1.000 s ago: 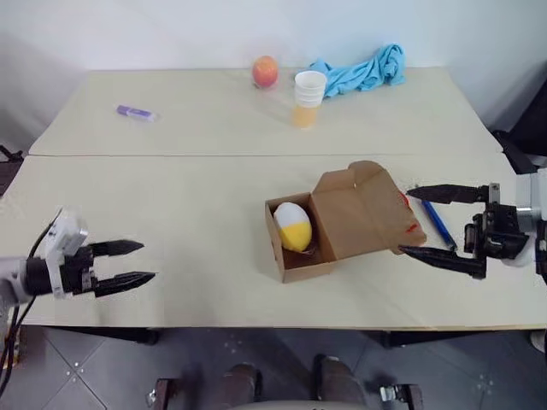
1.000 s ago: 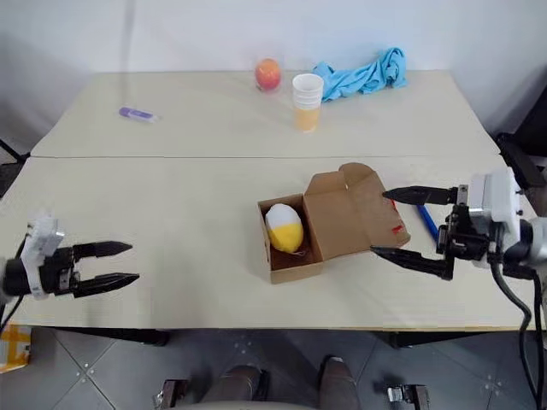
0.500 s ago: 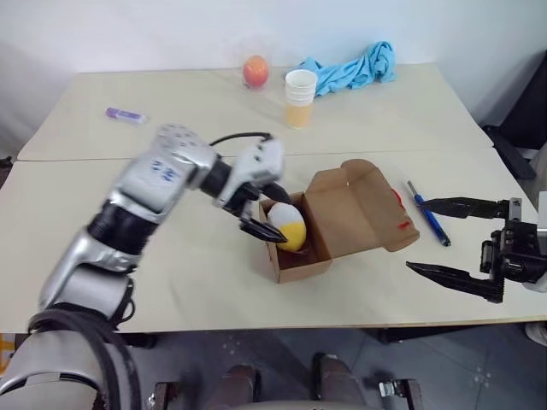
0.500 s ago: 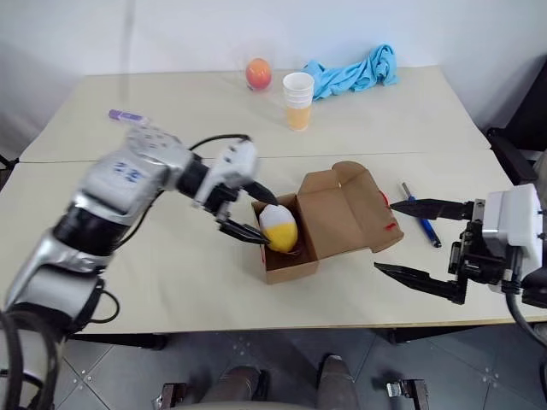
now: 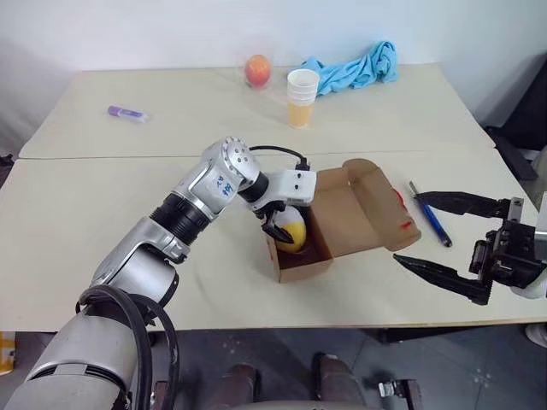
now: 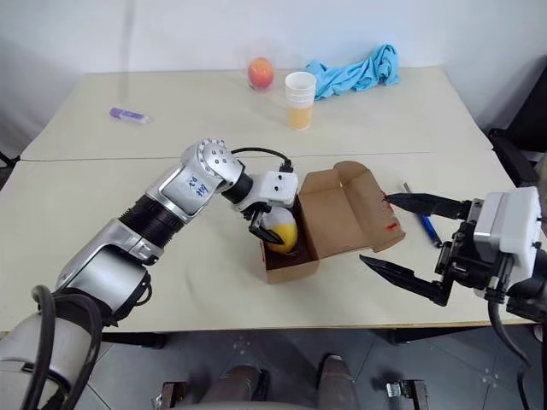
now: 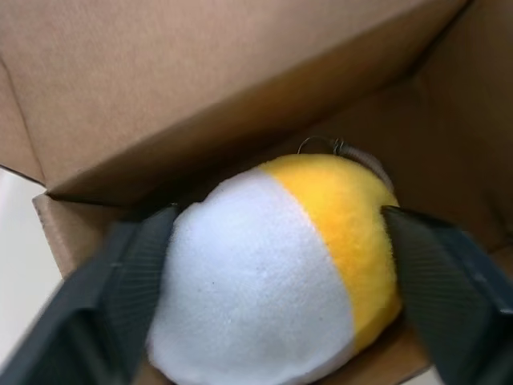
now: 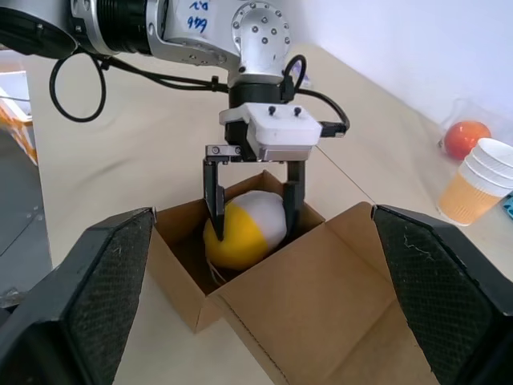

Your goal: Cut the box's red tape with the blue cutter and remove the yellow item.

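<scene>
The brown box (image 5: pixel 301 266) stands open at the table's middle, its lid (image 5: pixel 350 209) folded back to the right with bits of red tape (image 5: pixel 408 226) on the lid's edge. Inside lies the yellow item (image 5: pixel 295 234), a yellow-and-white ball. My left gripper (image 5: pixel 280 225) reaches down into the box. Its fingers (image 7: pixel 136 273) press on both sides of the ball (image 7: pixel 272 265), which rests on the box floor. The blue cutter (image 5: pixel 430 215) lies on the table right of the lid. My right gripper (image 5: pixel 407 226) hovers open beside the lid, empty.
At the back of the table stand an orange-red fruit (image 5: pixel 257 70) and a stack of white cups (image 5: pixel 302 96) with an orange band, with a blue cloth (image 5: pixel 355 68) to their right. A purple marker (image 5: pixel 126 113) lies far left. A seam (image 5: pixel 102 156) runs across the table.
My left arm swung in from the front left of the table to the box, and its gripper sank over the ball and narrowed onto it. The right gripper stayed open and nearly still.
</scene>
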Tool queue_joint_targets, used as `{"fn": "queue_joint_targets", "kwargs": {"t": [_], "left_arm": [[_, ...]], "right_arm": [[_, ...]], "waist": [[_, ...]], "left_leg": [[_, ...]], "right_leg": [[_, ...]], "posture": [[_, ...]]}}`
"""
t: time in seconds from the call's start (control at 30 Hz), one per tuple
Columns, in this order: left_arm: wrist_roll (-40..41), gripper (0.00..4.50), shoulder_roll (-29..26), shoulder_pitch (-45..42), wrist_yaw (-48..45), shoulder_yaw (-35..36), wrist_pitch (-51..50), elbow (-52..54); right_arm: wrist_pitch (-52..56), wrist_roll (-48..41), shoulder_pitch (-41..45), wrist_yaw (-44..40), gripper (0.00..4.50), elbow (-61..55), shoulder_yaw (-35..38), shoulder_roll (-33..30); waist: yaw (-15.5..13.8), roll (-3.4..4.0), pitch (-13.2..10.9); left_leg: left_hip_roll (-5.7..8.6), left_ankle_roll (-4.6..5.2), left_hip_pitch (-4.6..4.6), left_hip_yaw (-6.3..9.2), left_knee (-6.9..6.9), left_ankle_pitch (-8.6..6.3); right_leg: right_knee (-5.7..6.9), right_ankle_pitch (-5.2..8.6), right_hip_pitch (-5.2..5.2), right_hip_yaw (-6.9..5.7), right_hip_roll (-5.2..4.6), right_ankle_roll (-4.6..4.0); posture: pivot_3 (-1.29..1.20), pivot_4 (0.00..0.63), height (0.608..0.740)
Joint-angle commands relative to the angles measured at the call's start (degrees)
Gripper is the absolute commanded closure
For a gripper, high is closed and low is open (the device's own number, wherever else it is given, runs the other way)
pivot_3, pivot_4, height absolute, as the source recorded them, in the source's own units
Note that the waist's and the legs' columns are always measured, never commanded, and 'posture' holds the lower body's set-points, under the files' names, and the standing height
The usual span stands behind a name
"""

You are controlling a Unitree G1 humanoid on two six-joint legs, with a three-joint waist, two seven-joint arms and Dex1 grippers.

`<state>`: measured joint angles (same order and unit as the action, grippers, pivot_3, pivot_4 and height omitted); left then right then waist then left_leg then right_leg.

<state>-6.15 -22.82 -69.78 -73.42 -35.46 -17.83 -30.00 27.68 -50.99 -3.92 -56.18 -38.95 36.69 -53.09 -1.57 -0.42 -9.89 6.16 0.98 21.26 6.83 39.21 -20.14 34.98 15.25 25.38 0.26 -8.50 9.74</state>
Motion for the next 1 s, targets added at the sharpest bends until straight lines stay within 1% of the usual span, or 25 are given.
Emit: {"fn": "queue_joint_targets", "kwargs": {"t": [0.03, 0.13, 0.17, 0.2, 0.23, 0.3, 0.4, 0.43, 0.47, 0.5, 0.53, 0.57, 0.63, 0.73, 0.8, 0.9, 1.0], "left_arm": [[-2.71, 1.48, 0.62, -1.93, -0.54, 0.28, 2.86, -1.95], [-2.24, 2.31, 2.22, -1.70, -0.21, 1.94, 3.93, -2.83], [-1.46, 2.66, 2.78, -1.68, 0.15, 3.26, 4.27, -3.08], [-0.48, 2.79, 3.25, -1.63, 0.18, 4.61, 3.80, -3.09], [1.08, 3.20, 3.56, -1.36, -0.46, 6.25, 3.60, -2.90], [4.46, 3.70, 3.74, -0.91, -1.51, 10.05, 1.21, -2.82], [6.89, 4.40, 4.02, -0.42, -1.78, 13.55, 0.73, -3.46], [12.85, 4.49, 5.75, -0.22, 1.30, 21.08, -0.02, -5.30], [17.21, 4.49, 7.05, -0.08, 3.55, 26.70, -0.61, -6.66], [21.89, 4.49, 7.27, 1.22, 5.18, 33.19, 2.38, -7.33], [25.58, 4.49, 6.25, 3.32, 5.77, 38.49, 3.43, -6.70], [27.39, 4.49, 4.76, 5.79, 6.58, 41.94, 4.40, -5.19], [28.43, 4.49, 2.82, 8.98, 9.18, 45.17, 4.46, -3.20], [26.41, 4.49, -3.51, 18.85, 15.40, 50.15, 7.94, 0.77], [26.88, 4.49, -6.64, 25.29, 19.90, 54.42, 8.88, 3.32], [26.55, 4.49, -11.01, 36.75, 26.56, 61.23, 11.43, 6.14], [26.66, 4.49, -12.88, 44.50, 31.07, 64.47, 11.10, 8.26]], "right_arm": [[-0.86, -0.79, -0.27, 0.39, 0.00, -1.11, 2.20, 0.14], [-1.54, -0.01, -0.02, 0.52, 0.00, -0.51, 1.68, 0.25], [-1.69, 0.23, 0.19, 0.66, 0.00, -0.29, 1.39, 0.28], [-1.86, 0.49, 0.26, 0.66, 0.00, -0.13, 1.16, 0.32], [-2.03, 0.76, 0.49, 0.71, 0.00, 0.04, 0.85, 0.34], [-2.32, 0.96, 1.10, 1.05, 0.00, 0.47, 0.38, 0.43], [-2.62, 1.05, 1.69, 1.50, 0.00, 0.92, 0.00, 0.56], [-2.85, 1.18, 2.14, 2.13, 0.00, 1.29, -0.44, 1.10], [-3.01, 1.28, 2.48, 2.59, 0.00, 1.56, -0.77, 1.50], [-3.03, 1.13, 2.79, 3.12, 0.00, 1.68, -1.41, 2.15], [-3.05, 0.95, 3.48, 3.84, 0.00, 1.67, -2.43, 2.92], [-2.94, 0.54, 4.24, 4.55, 0.00, 1.64, -3.48, 3.71], [-3.02, 0.27, 5.37, 5.36, 0.00, 1.70, -4.97, 4.64], [-4.31, 1.50, 8.94, 5.69, 0.00, 2.37, -10.53, 6.80], [-5.31, 2.57, 11.45, 5.64, 0.00, 3.27, -14.30, 8.70], [-7.54, 5.12, 16.12, 5.02, 0.00, 5.52, -20.83, 12.45], [-9.62, 7.23, 19.30, 3.97, 0.00, 8.62, -25.01, 15.66]], "waist": [[-0.01, 0.00, 0.00], [0.00, 0.00, 0.00], [-0.02, 0.00, 0.00], [-0.09, -0.01, 0.00], [-0.10, -0.01, -0.01], [-0.02, -0.01, -0.01], [0.05, -0.01, -0.01], [0.04, -0.01, -0.01], [0.04, -0.01, -0.01], [0.05, -0.02, -0.01], [0.28, -0.02, -0.01], [0.49, -0.01, -0.01], [1.47, 0.01, 0.01], [2.04, 0.05, 0.03], [2.17, 0.04, 0.03], [2.05, -0.01, 0.03], [1.24, -0.05, 0.05]], "left_leg": [[0.00, 0.00, 0.00, 0.00, 0.00, 0.00], [0.00, 0.01, 0.00, 0.00, 0.01, 0.00], [0.00, 0.01, 0.00, 0.00, 0.01, 0.00], [0.00, 0.01, 0.00, 0.00, 0.01, 0.00], [0.00, 0.02, 0.01, 0.01, 0.02, 0.01], [0.00, 0.02, 0.01, 0.00, 0.04, 0.01], [-0.01, 0.02, 0.00, 0.01, 0.04, 0.01], [0.00, 0.02, 0.00, 0.01, 0.04, 0.01], [-0.01, 0.02, 0.00, 0.01, 0.04, 0.01], [-0.09, 0.02, 0.00, 0.03, 0.07, 0.01], [-0.11, 0.02, 0.01, 0.05, 0.11, 0.01], [-0.13, 0.01, 0.01, 0.04, 0.12, 0.01], [-0.15, -0.02, -0.14, 0.05, 0.00, 0.00], [-0.14, -0.06, -0.27, 0.09, -0.05, 0.00], [-0.10, -0.06, -0.29, 0.10, -0.03, 0.00], [-0.07, -0.07, -0.23, 0.22, 0.02, -0.01], [-0.03, -0.06, -0.21, 0.29, 0.04, -0.01]], "right_leg": [[0.00, 0.00, 0.00, 0.00, 0.00, 0.00], [0.02, 0.00, 0.00, 0.00, 0.00, 0.00], [0.02, 0.00, 0.00, 0.00, 0.00, 0.00], [0.02, 0.00, 0.00, 0.00, -0.01, 0.00], [0.02, 0.00, 0.00, 0.00, -0.02, 0.01], [0.04, -0.01, 0.00, 0.00, -0.02, 0.01], [0.05, 0.00, 0.01, -0.01, 0.00, 0.01], [0.05, -0.01, 0.01, -0.01, 0.00, 0.01], [0.06, 0.00, 0.01, 0.00, -0.01, 0.01], [0.10, 0.00, 0.01, 0.00, -0.02, 0.01], [0.09, -0.01, 0.01, -0.01, -0.02, 0.01], [0.12, -0.01, 0.05, 0.00, -0.03, 0.01], [0.12, 0.00, 0.09, 0.01, 0.00, 0.01], [0.18, 0.00, 0.14, 0.02, 0.03, 0.00], [0.23, 0.00, 0.14, 0.02, 0.00, 0.00], [0.25, -0.01, 0.17, -0.02, -0.01, -0.02], [0.22, -0.04, 0.15, -0.03, -0.03, -0.07]], "posture": [[0.00, 0.150, 0.740], [0.00, 0.150, 0.740], [0.00, 0.150, 0.740], [0.00, 0.150, 0.740], [0.00, 0.150, 0.740], [0.00, 0.150, 0.740], [0.00, 0.150, 0.740], [0.00, 0.150, 0.740], [0.00, 0.150, 0.740], [0.00, 0.150, 0.740], [0.00, 0.150, 0.740], [0.00, 0.150, 0.740], [0.00, 0.150, 0.740], [0.00, 0.150, 0.740], [0.00, 0.150, 0.740], [0.00, 0.150, 0.740], [0.00, 0.150, 0.740]]}}
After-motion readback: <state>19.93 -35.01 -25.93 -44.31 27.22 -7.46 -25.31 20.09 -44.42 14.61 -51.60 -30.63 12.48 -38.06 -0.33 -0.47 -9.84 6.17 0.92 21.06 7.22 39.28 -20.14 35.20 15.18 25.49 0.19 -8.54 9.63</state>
